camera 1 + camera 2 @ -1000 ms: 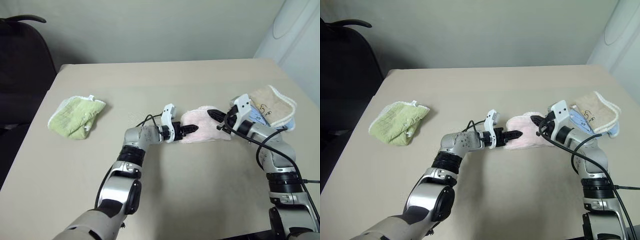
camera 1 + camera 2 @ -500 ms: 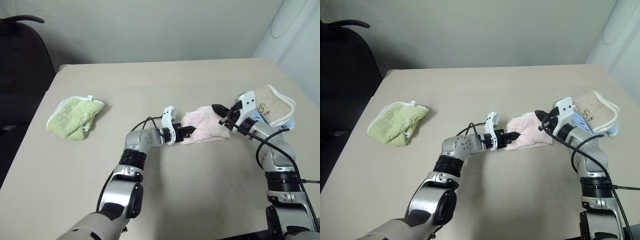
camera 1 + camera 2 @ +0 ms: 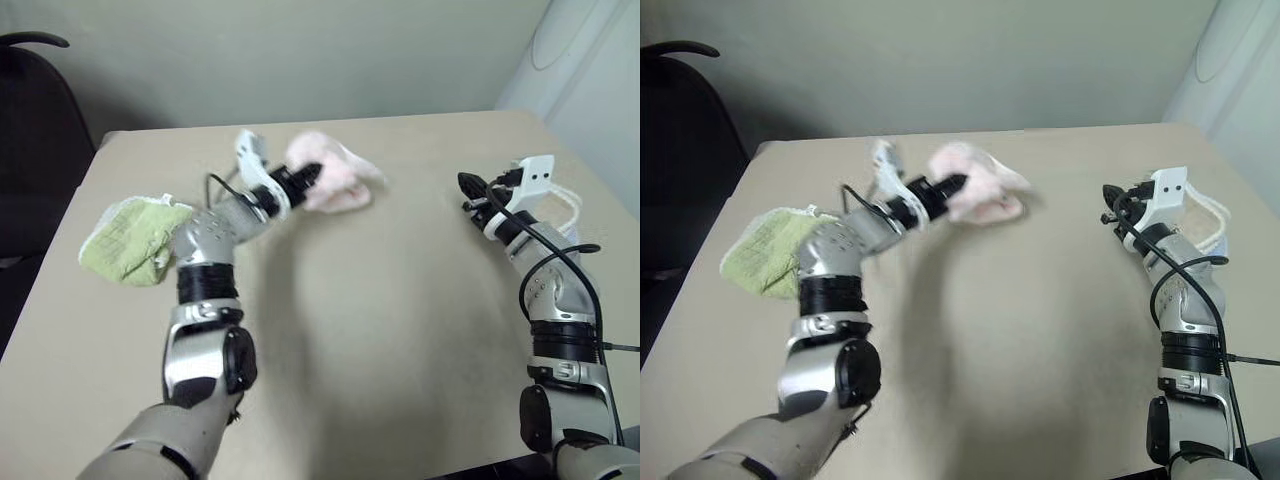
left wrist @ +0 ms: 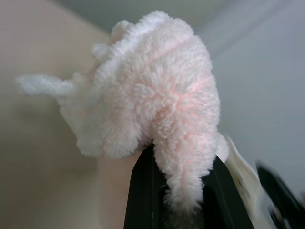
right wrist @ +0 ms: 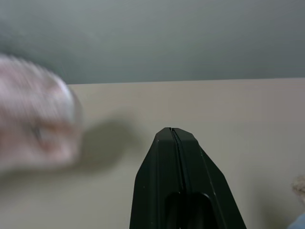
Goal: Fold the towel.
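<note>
Left hand clamps the bunched towel aloft, upper centre; right hand closed, empty. Next: spread it flat on the tabletop.

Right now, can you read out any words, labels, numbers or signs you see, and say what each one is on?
None can be read.
The pink towel in the left gripper, the green towel, the table and the right gripper carry no legible text.

Head stereo pair looks forward and down over the table (near-identical framing). Left wrist cam sits tight on the towel, which the right wrist cam catches at far left.
</note>
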You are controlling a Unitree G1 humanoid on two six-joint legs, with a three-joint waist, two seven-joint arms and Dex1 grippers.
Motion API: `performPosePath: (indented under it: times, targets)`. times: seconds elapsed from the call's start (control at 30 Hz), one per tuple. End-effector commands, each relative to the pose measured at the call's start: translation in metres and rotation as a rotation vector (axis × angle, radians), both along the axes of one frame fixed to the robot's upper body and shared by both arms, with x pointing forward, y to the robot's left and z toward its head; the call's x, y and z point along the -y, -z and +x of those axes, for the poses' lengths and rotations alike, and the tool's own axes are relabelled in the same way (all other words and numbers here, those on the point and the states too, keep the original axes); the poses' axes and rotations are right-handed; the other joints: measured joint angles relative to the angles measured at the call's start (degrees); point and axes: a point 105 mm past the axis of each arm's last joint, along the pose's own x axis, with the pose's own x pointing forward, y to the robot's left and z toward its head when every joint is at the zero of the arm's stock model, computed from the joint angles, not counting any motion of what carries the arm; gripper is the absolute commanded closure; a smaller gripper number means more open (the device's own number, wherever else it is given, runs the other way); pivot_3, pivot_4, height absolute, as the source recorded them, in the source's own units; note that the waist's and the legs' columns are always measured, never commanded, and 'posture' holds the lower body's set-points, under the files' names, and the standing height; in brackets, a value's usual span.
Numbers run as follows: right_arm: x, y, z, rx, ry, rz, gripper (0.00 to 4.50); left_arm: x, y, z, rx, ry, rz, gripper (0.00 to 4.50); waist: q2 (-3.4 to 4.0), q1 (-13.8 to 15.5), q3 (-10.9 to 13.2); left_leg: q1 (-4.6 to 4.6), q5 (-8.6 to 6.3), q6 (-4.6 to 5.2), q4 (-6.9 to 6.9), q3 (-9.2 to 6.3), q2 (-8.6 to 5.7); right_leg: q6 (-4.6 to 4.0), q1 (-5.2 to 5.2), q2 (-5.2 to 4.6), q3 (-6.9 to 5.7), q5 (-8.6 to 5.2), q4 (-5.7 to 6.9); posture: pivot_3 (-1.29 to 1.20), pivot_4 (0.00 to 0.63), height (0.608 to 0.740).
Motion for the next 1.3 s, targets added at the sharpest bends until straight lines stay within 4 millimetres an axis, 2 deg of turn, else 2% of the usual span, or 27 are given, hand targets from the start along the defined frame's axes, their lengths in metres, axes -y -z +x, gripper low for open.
performPosePath:
  times: [0.03,0.07,0.13,0.23,0.27,0.4,0.47,0.57,0.7,0.9,1.0,1.17,1.3]
  targets:
    - [-0.001,-0.018,-0.002,0.072,-0.003,0.01,4.5,-0.073,-0.05,-0.009,0.147,-0.23,0.013,4.47,0.0,-0.25,0.0,-0.04,0.01,-0.01,-0.01,-0.01,0.0,-0.01,-0.06,0.01,0.0,0.01,-0.01,0.0,0.15,0.74]
    - [-0.001,-0.017,-0.003,0.07,-0.005,0.01,4.5,-0.093,-0.056,-0.015,0.163,-0.289,0.027,4.47,0.0,-0.42,0.0,-0.07,0.01,-0.02,-0.04,-0.01,0.0,-0.02,-0.12,0.01,0.01,0.0,-0.01,0.0,0.15,0.74]
    - [-0.001,-0.015,-0.003,0.066,-0.006,0.01,4.5,-0.116,-0.058,-0.024,0.168,-0.365,0.052,4.47,0.0,-0.69,0.0,-0.19,0.03,-0.05,-0.05,-0.03,0.0,-0.05,-0.26,0.03,0.01,-0.01,-0.02,0.0,0.15,0.74]
    - [-0.002,-0.012,-0.003,0.058,-0.012,0.012,4.5,-0.161,-0.038,-0.044,0.113,-0.507,0.085,4.47,0.02,-0.87,0.0,-0.25,0.03,-0.06,-0.04,-0.04,0.0,-0.06,-0.28,0.02,-0.01,-0.01,-0.12,0.0,0.15,0.74]
    - [-0.002,-0.012,-0.003,0.057,-0.014,0.013,4.5,-0.168,-0.032,-0.048,0.099,-0.531,0.093,4.47,0.02,-0.84,0.0,-0.25,0.03,-0.06,-0.04,-0.05,-0.01,-0.06,-0.26,0.02,-0.02,-0.01,-0.13,0.0,0.15,0.74]
    - [-0.009,-0.01,0.0,0.047,-0.04,0.01,4.5,-0.19,0.037,-0.064,-0.071,-0.606,0.071,4.47,0.01,-0.67,0.0,-0.31,0.03,-0.06,0.02,-0.12,-0.01,-0.09,-0.29,0.01,-0.1,0.0,-0.07,0.0,0.15,0.74]
    - [-0.012,-0.009,0.001,0.046,-0.051,0.004,4.5,-0.193,0.06,-0.069,-0.125,-0.62,0.069,4.47,-0.04,-0.57,0.01,-0.31,0.03,-0.06,0.08,-0.15,-0.01,-0.12,-0.29,0.01,-0.13,0.03,-0.01,0.0,0.15,0.74]
    - [-0.014,-0.01,0.003,0.045,-0.06,-0.006,4.5,-0.2,0.092,-0.078,-0.199,-0.657,0.04,3.62,-0.12,-0.51,0.03,-0.31,0.09,-0.14,0.15,-0.21,0.0,-0.21,-0.28,0.02,-0.18,0.11,0.11,0.0,0.15,0.74]
    - [-0.017,-0.008,0.004,0.04,-0.074,-0.012,4.5,-0.204,0.105,-0.086,-0.215,-0.682,-0.002,2.19,-0.11,-0.63,0.02,-0.26,0.13,-0.18,0.13,-0.2,0.0,-0.26,-0.27,0.03,-0.18,0.15,0.16,0.0,0.15,0.74]
    - [-0.023,-0.004,0.003,0.03,-0.091,-0.011,4.5,-0.212,0.097,-0.091,-0.149,-0.716,-0.093,0.11,-0.1,-0.75,0.02,-0.24,0.14,-0.21,0.05,-0.19,0.01,-0.27,-0.3,0.04,-0.17,0.15,0.15,0.0,0.15,0.74]
    - [-0.027,-0.001,0.002,0.026,-0.103,-0.013,4.5,-0.211,0.078,-0.09,-0.075,-0.708,-0.082,0.05,-0.1,-0.89,0.02,-0.24,0.14,-0.21,0.04,-0.19,0.01,-0.27,-0.31,0.05,-0.16,0.15,0.15,0.0,0.15,0.74]
    - [-0.03,-0.001,0.002,0.028,-0.109,-0.006,4.5,-0.198,0.02,-0.092,0.152,-0.638,-0.036,0.05,-0.12,-0.89,0.02,-0.27,0.14,-0.21,0.06,-0.2,0.01,-0.27,-0.31,0.05,-0.18,0.15,0.11,0.0,0.15,0.74]
    - [-0.03,0.0,0.001,0.028,-0.11,0.0,4.5,-0.198,-0.01,-0.097,0.208,-0.65,0.073,0.05,-0.11,-0.91,0.03,-0.29,0.13,-0.21,0.05,-0.21,0.01,-0.28,-0.31,0.05,-0.18,0.15,0.09,0.0,0.15,0.74]
